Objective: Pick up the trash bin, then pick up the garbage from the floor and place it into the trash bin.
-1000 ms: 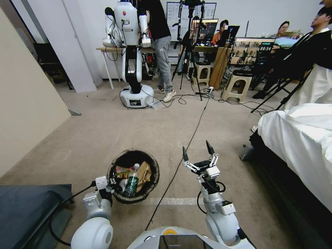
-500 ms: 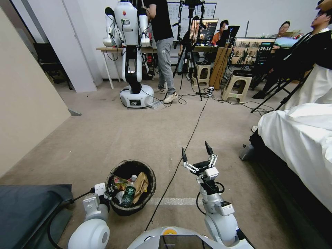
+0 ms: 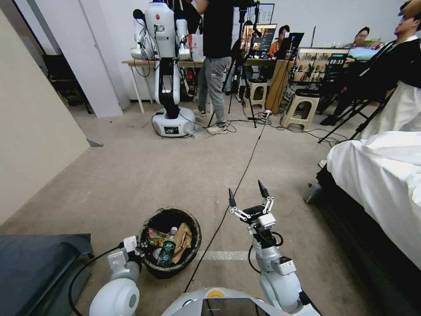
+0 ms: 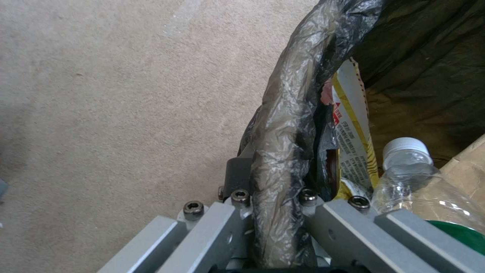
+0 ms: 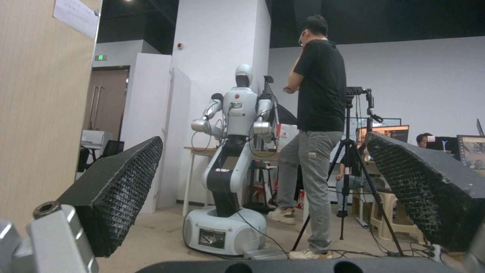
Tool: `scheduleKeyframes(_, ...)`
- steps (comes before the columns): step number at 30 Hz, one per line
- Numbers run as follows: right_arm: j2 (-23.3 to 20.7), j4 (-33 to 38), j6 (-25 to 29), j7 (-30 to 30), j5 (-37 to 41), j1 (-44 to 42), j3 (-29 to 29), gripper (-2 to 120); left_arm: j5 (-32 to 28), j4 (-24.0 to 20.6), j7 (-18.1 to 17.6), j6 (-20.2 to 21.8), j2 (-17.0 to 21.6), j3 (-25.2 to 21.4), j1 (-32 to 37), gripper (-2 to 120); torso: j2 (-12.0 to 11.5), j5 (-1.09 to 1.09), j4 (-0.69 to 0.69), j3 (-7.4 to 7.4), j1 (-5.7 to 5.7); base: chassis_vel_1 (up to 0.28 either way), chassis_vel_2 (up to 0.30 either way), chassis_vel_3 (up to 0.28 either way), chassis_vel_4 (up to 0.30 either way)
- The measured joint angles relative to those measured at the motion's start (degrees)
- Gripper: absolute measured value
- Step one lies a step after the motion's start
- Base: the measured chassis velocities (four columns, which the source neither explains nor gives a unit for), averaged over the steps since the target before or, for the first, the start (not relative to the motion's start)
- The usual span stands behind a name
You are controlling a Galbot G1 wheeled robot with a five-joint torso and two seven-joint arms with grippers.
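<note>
At the bag-covered rim of the trash bin (image 3: pixel 170 242), the left end effector (image 3: pixel 139 248) was pinching that rim, one finger outside and one inside. Within the bin lay the garbage (image 3: pixel 172 240), including a green-labelled bottle (image 3: pixel 167 248) and a brown paper bag (image 3: pixel 183 237). Just right of the bin, above the floor (image 3: pixel 144 171), the right end effector (image 3: pixel 247 197) was spread and gripping nothing.

left gripper (image 3: pixel 139 246) clamping trash bin (image 3: pixel 191 245) rim, garbage (image 3: pixel 169 243) inside — right gripper (image 3: pixel 245 198) spread, raised
</note>
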Motion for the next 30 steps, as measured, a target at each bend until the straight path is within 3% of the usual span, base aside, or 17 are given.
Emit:
scheduleKeyframes(16,0.1,-0.2,0.4,-0.4,0.0,-0.1,0.1,100,-1.6,1.8,0.5,-0.6,-0.1,-0.1,-0.5,5,0.0,0.00,0.00,0.00,0.00,0.000,0.000,0.000,0.000)
scheduleKeyframes(17,0.1,-0.2,0.4,-0.4,0.0,-0.2,0.1,100,-1.7,1.8,0.7,-0.8,-0.1,-0.1,-0.6,13,0.0,0.00,-0.01,0.00,0.00,0.000,0.000,0.000,0.000)
scheduleKeyframes(22,0.3,-0.2,0.6,-0.6,-0.3,-0.4,0.1,100,-1.7,1.9,1.0,-1.2,-0.1,-0.1,-0.7,26,0.0,0.00,0.01,0.00,0.00,0.000,0.000,0.000,0.000)
scheduleKeyframes(30,0.3,-0.5,1.0,-1.3,-0.5,-0.6,-0.1,100,-1.5,1.9,1.4,-1.9,0.0,0.0,-0.9,57,0.0,0.00,0.00,0.00,0.01,0.000,0.000,0.000,0.000)
